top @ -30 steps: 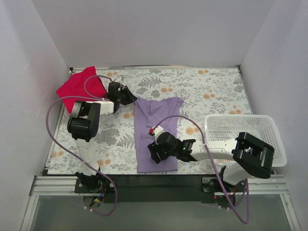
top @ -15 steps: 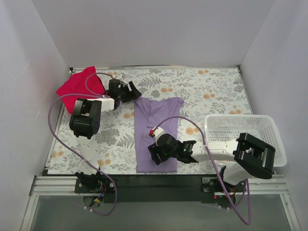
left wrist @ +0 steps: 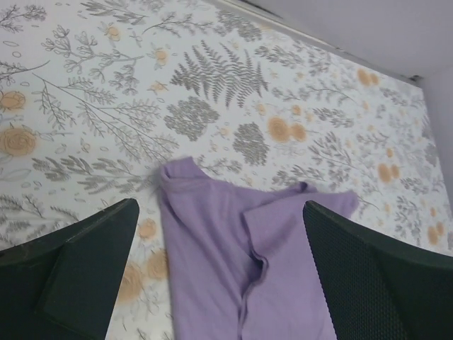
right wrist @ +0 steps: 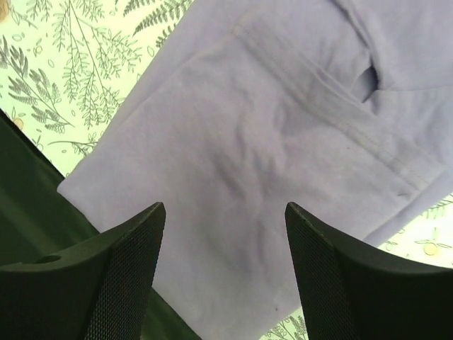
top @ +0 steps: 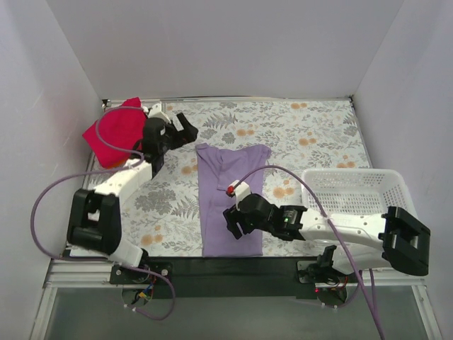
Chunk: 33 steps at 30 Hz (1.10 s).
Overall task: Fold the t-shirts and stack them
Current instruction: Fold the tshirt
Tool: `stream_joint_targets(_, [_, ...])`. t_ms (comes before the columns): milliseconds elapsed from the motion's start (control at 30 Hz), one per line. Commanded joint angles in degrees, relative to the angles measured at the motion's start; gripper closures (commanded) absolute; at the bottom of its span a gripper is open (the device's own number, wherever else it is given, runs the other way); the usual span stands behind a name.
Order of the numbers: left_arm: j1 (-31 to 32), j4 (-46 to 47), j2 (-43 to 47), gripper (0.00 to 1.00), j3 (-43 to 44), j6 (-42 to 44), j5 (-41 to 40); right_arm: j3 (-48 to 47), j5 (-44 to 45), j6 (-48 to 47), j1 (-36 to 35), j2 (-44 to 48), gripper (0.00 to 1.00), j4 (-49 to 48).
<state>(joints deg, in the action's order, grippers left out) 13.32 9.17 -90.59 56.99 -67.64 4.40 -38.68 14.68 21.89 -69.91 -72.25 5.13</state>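
The lavender t-shirt (top: pixel 230 198) lies folded into a long strip on the floral table, collar end toward the back. The red t-shirt (top: pixel 117 131) sits folded in the back left corner. My left gripper (top: pixel 187 129) hovers open just left of the lavender shirt's far corner, between the two shirts. In the left wrist view the lavender shirt (left wrist: pixel 233 241) spreads between the wide jaws of that gripper (left wrist: pixel 221 207), which hold nothing. My right gripper (top: pixel 232 225) stands open over the strip's near end. Its wrist view shows the gripper (right wrist: pixel 224 209) above flat lavender cloth (right wrist: pixel 283 106), nothing pinched.
A white mesh basket (top: pixel 357 195) stands at the right, beside the right arm. White walls close in the table on the left, back and right. A dark rail (top: pixel 233 265) runs along the near edge.
My left gripper went from shut to wide open at the lavender shirt's far left corner and drew back to the left. The left arm rose higher. The right gripper rose a little.
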Motion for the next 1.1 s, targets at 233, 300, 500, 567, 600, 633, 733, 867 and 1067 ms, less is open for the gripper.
stream_joint_targets(233, [20.86, -17.41, 26.23, 0.06, -21.56, -6.79, -15.3, 2.46, 5.71, 8.68, -0.23, 9.75, 0.37, 13.5])
stream_joint_targets(300, [23.66, -22.15, 30.88, 0.06, -23.32, -8.64, -14.43, 3.78, 5.45, 11.23, -0.23, 12.99, 0.37, 14.82])
stream_joint_targets(500, [29.73, -34.8, 39.08, 0.08, -26.67, -16.03, -14.08, 8.35, 1.77, 16.16, -0.14, 17.23, 0.37, 17.11])
stream_joint_targets(567, [31.75, -35.8, 40.74, 0.08, -27.37, -18.65, -12.85, 9.75, -0.34, 17.83, -0.14, 16.62, 0.38, 17.11])
stream_joint_targets(600, [33.85, -36.23, 40.84, 0.09, -28.24, -19.8, -10.84, 10.28, -0.96, 18.36, -0.14, 15.83, 0.39, 17.2])
stream_joint_targets(633, [35.01, -36.67, 40.93, 0.1, -28.69, -21.12, -10.21, 10.81, -1.4, 19.67, -0.23, 15.74, 0.39, 17.2])
stream_joint_targets(733, [40.54, -39.31, 41.36, 0.11, -30.27, -25.95, -10.81, 12.48, -2.37, 21.52, -0.23, 16.78, 0.4, 17.29])
stream_joint_targets(867, [47.13, -41.33, 44.08, 0.13, -31.94, -31.23, -11.44, 14.33, -2.63, 23.63, -0.23, 20.73, 0.4, 17.2])
stream_joint_targets(1067, [53.02, -43.27, 43.92, 0.17, -33.96, -36.69, -11.26, 17.31, -5.53, 26.62, -1.1, 22.85, 0.41, 13.78])
